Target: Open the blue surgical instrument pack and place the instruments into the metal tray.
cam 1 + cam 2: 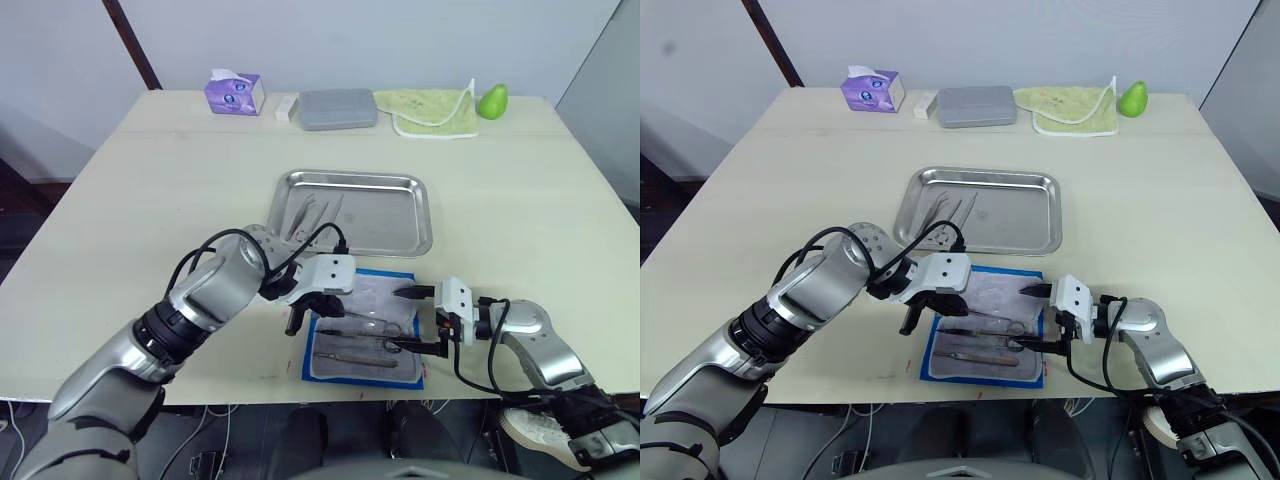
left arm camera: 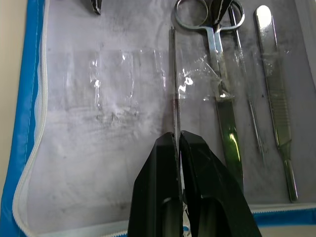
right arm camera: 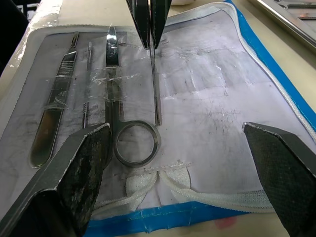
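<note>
The blue surgical instrument pack (image 1: 385,290) lies open near the table's front edge, with its grey-white lining up. Taped on the lining are scissors (image 2: 217,79), a thin probe (image 2: 249,108) and a flat-handled tool (image 2: 276,98). My left gripper (image 1: 318,312) reaches over the pack's left part and is shut on a thin silvery instrument (image 2: 173,74) that still lies along the lining. At the pack's right edge my right gripper (image 1: 405,320) stands open, its fingers wide apart on either side of the scissors' ring handles (image 3: 138,143). Behind the pack is the metal tray (image 1: 385,215), with tweezers (image 1: 312,215) in its left part.
Along the far edge of the table stand a purple tissue box (image 1: 234,93), a small white item (image 1: 287,106), a grey case (image 1: 338,108), a yellow-green cloth (image 1: 430,110) and a green pear (image 1: 492,100). The pack lies close to the table's front edge.
</note>
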Controlling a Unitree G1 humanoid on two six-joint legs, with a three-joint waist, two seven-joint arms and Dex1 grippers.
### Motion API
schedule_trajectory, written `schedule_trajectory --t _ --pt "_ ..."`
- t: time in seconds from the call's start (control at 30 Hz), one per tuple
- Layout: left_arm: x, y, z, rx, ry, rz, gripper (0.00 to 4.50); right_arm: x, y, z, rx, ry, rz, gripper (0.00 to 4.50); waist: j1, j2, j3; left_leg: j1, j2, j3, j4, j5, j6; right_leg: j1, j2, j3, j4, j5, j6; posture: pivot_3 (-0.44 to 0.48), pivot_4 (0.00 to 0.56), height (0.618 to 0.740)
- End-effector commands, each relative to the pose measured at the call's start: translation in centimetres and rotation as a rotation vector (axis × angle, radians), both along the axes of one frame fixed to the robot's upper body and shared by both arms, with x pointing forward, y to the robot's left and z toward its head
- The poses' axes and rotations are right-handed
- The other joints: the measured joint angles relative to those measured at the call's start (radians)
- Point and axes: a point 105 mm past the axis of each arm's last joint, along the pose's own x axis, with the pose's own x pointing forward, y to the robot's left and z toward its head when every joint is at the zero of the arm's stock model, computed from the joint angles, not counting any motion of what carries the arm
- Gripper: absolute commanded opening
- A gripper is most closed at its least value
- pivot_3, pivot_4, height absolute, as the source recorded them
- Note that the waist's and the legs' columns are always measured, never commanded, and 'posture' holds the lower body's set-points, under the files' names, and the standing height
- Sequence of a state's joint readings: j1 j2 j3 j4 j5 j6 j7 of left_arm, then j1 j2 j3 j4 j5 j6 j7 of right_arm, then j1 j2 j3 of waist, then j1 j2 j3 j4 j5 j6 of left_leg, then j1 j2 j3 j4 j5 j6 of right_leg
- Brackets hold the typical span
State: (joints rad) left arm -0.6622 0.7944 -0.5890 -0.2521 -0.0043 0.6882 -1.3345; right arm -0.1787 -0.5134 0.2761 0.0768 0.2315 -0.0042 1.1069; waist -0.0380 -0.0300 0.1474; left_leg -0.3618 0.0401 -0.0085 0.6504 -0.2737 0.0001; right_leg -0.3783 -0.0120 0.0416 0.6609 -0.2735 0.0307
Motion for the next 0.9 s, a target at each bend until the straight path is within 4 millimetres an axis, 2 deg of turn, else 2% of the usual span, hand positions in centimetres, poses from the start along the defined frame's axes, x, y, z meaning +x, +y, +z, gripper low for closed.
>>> schedule_trajectory --t 0.03,0.3,0.47,0.73,0.9 --pt "0.3 0.9 1.0 0.005 -0.05 0.006 0.04 -2.4 -1.1 -6.2 -0.188 0.201 0.0 4.5 0.0 0.0 0.0 0.0 0.0 0.0 0.0 0.0 0.0 0.0 0.0 0.0 0.0 0.0 0.0 0.0 0.15 0.74" --pt "0.9 3.7 2.0 0.021 -0.071 0.039 0.04 -2.5 -1.2 -6.5 -0.186 0.208 0.002 4.5 -0.001 -0.001 -0.001 0.0 0.001 0.0 0.0 0.0 0.0 0.0 0.0 0.0 0.0 0.0 0.0 0.0 0.15 0.74" --pt "0.9 4.5 3.3 -0.012 -0.081 0.041 0.04 -2.3 -1.3 -6.5 -0.187 0.207 0.005 4.5 -0.001 -0.002 -0.001 0.0 0.001 0.0 0.0 0.0 0.0 0.0 0.0 0.0 0.0 0.0 -0.001 0.0 0.15 0.74" --pt "0.7 5.3 5.2 -0.099 -0.115 0.072 0.04 -2.1 -1.4 -6.6 -0.189 0.205 0.014 4.5 0.0 -0.002 -0.001 0.001 0.001 0.0 0.0 0.0 0.0 0.0 0.0 0.0 0.0 0.0 -0.001 0.0 0.15 0.74" --pt "1.4 4.5 6.7 -0.24 -0.165 0.198 0.04 -2.0 -1.6 -6.5 -0.19 0.204 0.015 4.5 0.0 -0.003 -0.002 0.001 0.001 -0.001 0.0 0.0 0.0 0.0 0.0 0.0 0.001 0.0 -0.001 0.0 0.15 0.74"
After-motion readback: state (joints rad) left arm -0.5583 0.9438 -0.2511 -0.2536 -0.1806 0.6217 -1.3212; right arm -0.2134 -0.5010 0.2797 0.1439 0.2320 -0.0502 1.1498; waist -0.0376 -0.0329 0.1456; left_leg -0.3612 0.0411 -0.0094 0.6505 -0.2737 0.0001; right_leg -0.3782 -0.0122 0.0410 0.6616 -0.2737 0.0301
